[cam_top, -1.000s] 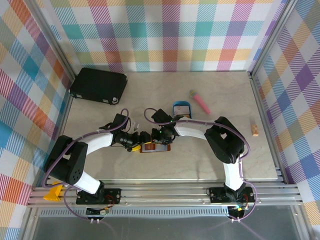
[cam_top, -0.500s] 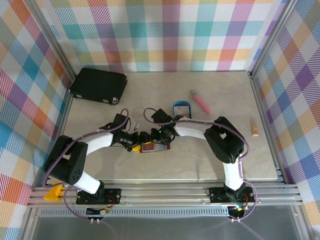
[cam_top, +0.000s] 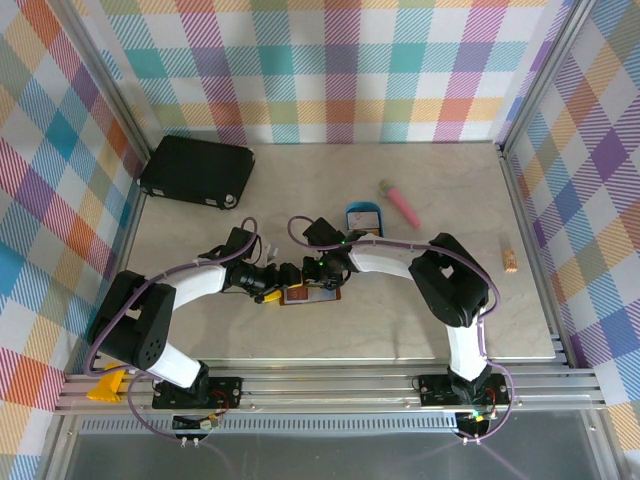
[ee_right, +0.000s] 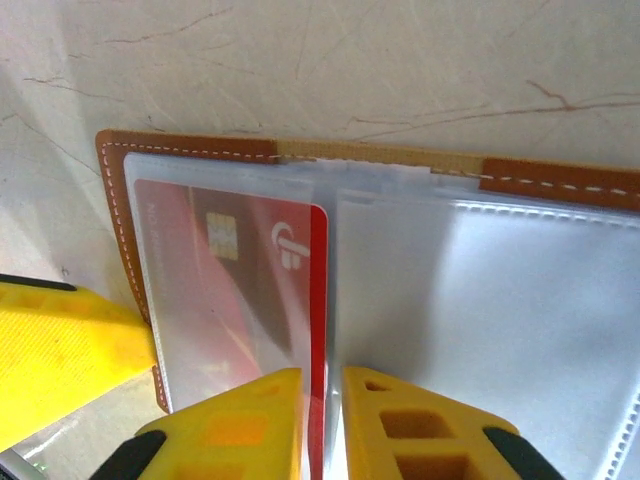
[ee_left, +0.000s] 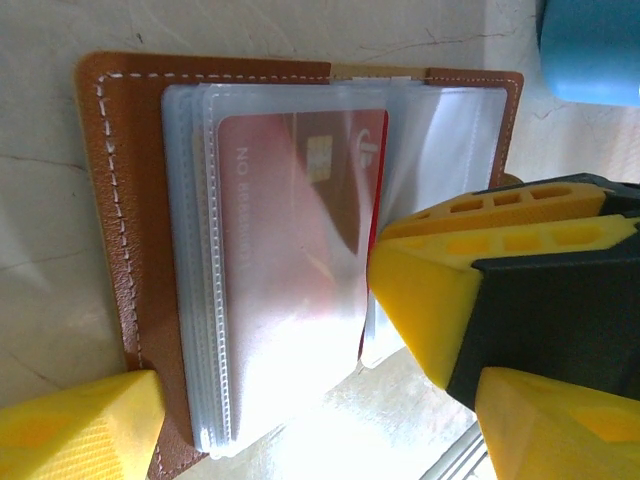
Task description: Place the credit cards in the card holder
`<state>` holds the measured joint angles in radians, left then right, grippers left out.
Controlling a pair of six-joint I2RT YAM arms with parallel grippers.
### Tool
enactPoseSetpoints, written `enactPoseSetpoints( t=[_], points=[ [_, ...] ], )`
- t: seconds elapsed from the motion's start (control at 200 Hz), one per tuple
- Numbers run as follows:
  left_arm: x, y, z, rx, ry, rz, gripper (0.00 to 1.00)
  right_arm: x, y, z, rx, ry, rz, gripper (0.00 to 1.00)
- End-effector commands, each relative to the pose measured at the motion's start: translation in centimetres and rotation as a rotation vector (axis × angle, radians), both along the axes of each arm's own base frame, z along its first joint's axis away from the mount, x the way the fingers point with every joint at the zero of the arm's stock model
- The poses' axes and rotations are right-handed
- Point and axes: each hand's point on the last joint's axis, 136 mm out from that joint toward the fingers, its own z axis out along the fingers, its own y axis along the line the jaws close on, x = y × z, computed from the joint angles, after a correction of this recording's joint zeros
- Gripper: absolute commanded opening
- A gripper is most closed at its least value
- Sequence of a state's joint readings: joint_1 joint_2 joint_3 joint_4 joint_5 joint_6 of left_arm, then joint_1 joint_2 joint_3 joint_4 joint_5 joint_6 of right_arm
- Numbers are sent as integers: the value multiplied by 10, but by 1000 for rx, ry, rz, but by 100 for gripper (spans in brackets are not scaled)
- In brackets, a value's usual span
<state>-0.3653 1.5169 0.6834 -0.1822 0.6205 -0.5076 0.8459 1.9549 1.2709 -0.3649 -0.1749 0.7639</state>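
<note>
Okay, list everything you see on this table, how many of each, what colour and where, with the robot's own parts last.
card holder: one, brown leather with clear sleeves, lying open at mid-table between the grippers
credit cards: one red, inside a clear sleeve of the holder, and more in the blue tray
tray: one, blue, just behind the holder
stick: one, pink with a green tip, right of the tray
case: one, black, far left corner
block: one, tan, near the right edge
table: one, pale marbled
left gripper: one, yellow fingers, wide open astride the holder
right gripper: one, yellow fingers, slightly open over the card's edge
</note>
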Motion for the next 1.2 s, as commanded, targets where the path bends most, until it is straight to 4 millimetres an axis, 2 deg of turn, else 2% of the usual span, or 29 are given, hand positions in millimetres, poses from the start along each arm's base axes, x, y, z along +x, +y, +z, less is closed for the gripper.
enactPoseSetpoints(
  t=[0.0, 0.23, 0.455, 0.56, 0.64, 0.81, 0.985, 1.065, 1.195],
  points=[
    [-6, 4, -4, 30, 7, -3, 82, -4, -10, 19, -4, -33, 16, 20],
    [-5, 2, 0, 16, -8, -6, 82, -7, -37, 22, -81, -41, -16, 21],
    [-3, 3, 6, 15, -22, 4, 82, -1, -26, 29, -68, -55, 20, 21],
    [-4, 5, 11, 16, -37, 12, 82, 1, -31, 36, -79, -75, 16, 23],
    [-2, 6, 17, 13, -57, 22, 82, 3, -41, 43, -75, -88, 1, 24],
    [-1, 10, 22, 34, -65, 40, 83, 5, -75, 58, -62, -100, -45, 36],
    [3, 16, 18, 75, -57, 64, 83, 5, -119, 61, -207, -113, -107, 45],
    [4, 19, 14, 89, -45, 84, 83, 4, -124, 59, -260, -105, -112, 46],
    [4, 22, 12, 95, -36, 112, 83, 1, -115, 55, -315, -88, -103, 47]
  ],
)
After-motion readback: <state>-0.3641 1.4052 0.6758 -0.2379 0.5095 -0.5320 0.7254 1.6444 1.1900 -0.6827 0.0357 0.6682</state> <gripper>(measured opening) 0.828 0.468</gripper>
